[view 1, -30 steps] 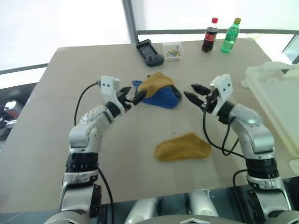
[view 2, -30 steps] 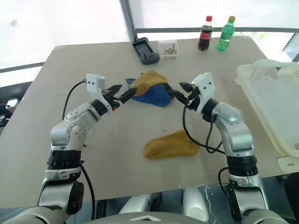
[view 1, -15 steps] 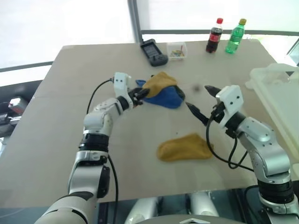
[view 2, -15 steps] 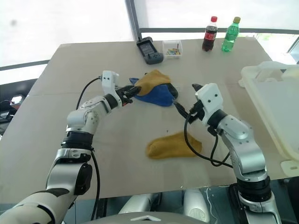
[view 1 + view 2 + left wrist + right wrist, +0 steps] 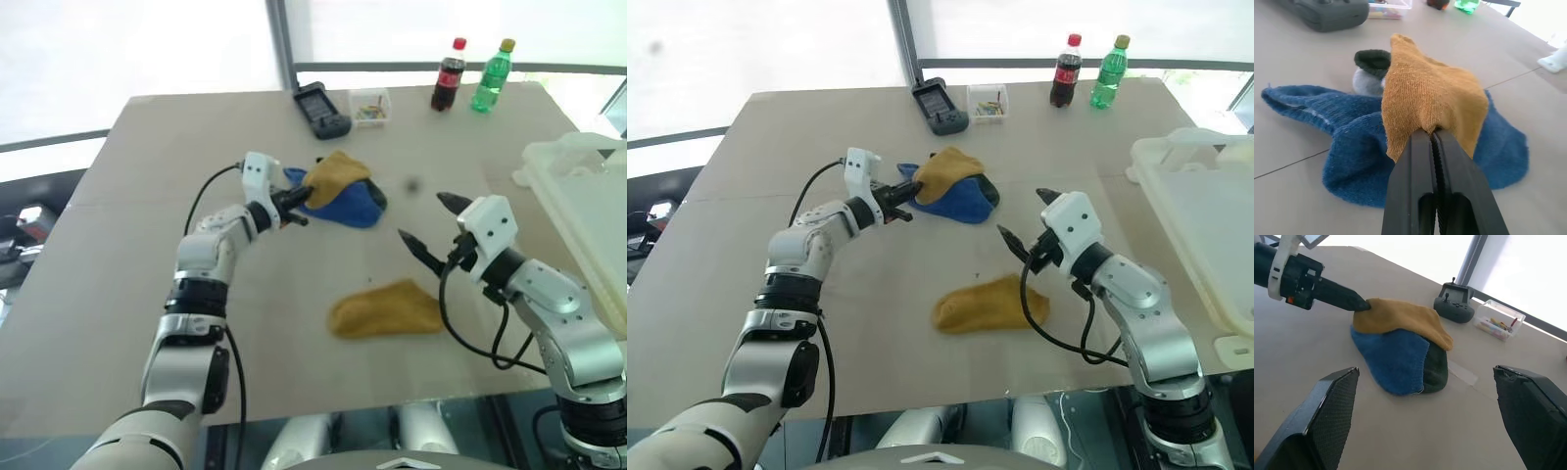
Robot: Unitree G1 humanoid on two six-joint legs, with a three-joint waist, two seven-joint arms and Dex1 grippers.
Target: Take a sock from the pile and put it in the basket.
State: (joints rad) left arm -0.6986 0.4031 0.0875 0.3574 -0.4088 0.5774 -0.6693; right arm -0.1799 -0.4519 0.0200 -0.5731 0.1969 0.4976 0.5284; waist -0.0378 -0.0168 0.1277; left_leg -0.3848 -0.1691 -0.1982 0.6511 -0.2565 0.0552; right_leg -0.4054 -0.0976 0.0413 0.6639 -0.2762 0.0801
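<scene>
On the beige worktop (image 5: 147, 323) a small heap of loose socks, the pile (image 5: 343, 196), sits toward the far middle; its top piece is a mustard-yellow soft fabric sock (image 5: 336, 174), draped over a blue knitted sock (image 5: 1356, 161), with a dark green-grey sock (image 5: 1436, 369) tucked against the heap's far right side. The left gripper (image 5: 1436, 134) has its black fingers pressed together on the near-left edge of that mustard-yellow sock; the wrist view shows the cloth pinched between the tips, the sock lying on the pile. The right gripper (image 5: 423, 222) hangs above the worktop to the right of the pile, well apart from it; its fingers (image 5: 1327, 411) are spread wide with nothing between them, pointing toward the heap.

A second mustard-yellow sock (image 5: 385, 310) lies flat on the worktop nearer the robot, apart from the pile and just beside the right arm's cable. The large translucent whitish plastic rectangular basket (image 5: 568, 186) with a thick rim stands at the right edge of the worktop, well apart from the pile.

Along the far edge stand a dark cola bottle with a red cap (image 5: 447, 75) and, just beside it, a green plastic bottle with a yellow cap (image 5: 490, 75); to their left is a small clear box of coloured bits (image 5: 371, 107), and next to that a dark grey handheld controller (image 5: 321, 109).
</scene>
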